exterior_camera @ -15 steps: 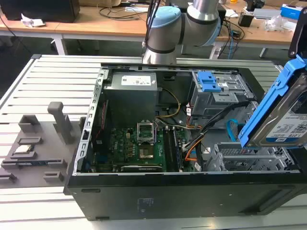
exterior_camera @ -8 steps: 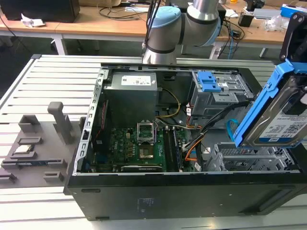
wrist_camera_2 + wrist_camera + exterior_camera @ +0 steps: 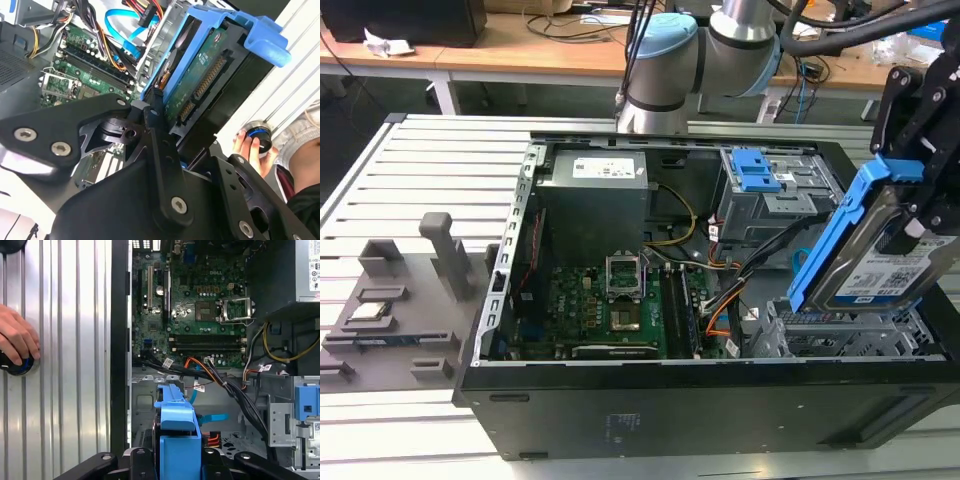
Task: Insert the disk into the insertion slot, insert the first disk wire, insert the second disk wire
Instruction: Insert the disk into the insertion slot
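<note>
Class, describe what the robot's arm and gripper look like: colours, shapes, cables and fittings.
The arm is a silver-grey tube with rounded light-blue joint caps; black cables run beside it. The gripper is matte black, built of flat angular linkage plates joined with silver screws.

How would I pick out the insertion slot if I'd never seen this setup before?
Find the open black computer case; at its near corner on the exterior view's right, directly under the disk that the gripper holds tilted, sits the insertion slot. It is a low silver cage of perforated metal, unlike the taller grey bay with blue tabs farther back.
</note>
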You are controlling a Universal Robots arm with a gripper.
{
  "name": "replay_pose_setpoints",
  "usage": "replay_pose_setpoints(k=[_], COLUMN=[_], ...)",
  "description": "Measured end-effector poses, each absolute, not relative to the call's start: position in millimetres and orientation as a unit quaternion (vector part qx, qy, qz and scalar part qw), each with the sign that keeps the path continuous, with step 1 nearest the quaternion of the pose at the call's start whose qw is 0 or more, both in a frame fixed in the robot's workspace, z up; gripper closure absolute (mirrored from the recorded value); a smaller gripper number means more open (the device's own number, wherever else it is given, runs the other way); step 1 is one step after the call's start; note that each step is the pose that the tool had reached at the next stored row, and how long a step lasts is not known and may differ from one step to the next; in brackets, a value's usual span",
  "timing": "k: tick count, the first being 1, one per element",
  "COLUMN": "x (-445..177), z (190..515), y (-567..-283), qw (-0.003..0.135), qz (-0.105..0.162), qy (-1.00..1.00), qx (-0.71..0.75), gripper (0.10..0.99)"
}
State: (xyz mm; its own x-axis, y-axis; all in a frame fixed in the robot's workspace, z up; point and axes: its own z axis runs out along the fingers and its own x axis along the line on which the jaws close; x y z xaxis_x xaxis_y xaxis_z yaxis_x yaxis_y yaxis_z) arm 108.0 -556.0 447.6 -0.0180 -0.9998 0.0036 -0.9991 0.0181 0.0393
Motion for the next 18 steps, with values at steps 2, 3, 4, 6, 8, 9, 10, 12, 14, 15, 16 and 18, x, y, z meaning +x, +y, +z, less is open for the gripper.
replay_pose_setpoints(k=[2, 3, 4, 6, 8, 9, 10, 12, 14, 15, 16, 18], x=[108, 108, 108, 107, 107, 107, 107, 107, 107, 107, 107, 107], z=[443, 441, 438, 435, 431, 430, 428, 425, 421, 420, 421, 421], y=[-556, -556, -555, -554, -553, -553, -553, -553, -553, -553, -553, -553], qw=[0.015, 0.015, 0.015, 0.015, 0.015, 0.015, 0.015, 0.016, 0.015, 0.014, 0.015, 0.015], qz=[-0.013, -0.013, -0.013, -0.013, -0.013, -0.013, -0.013, -0.012, -0.013, -0.013, -0.013, -0.013], qy=[-0.713, -0.713, -0.713, -0.713, -0.713, -0.713, -0.713, -0.713, -0.713, -0.713, -0.713, -0.713], qx=[0.701, 0.7, 0.7, 0.7, 0.701, 0.701, 0.701, 0.701, 0.701, 0.7, 0.7, 0.701], gripper=[0.725, 0.725, 0.725, 0.725, 0.725, 0.725, 0.725, 0.725, 0.725, 0.725, 0.725, 0.725])
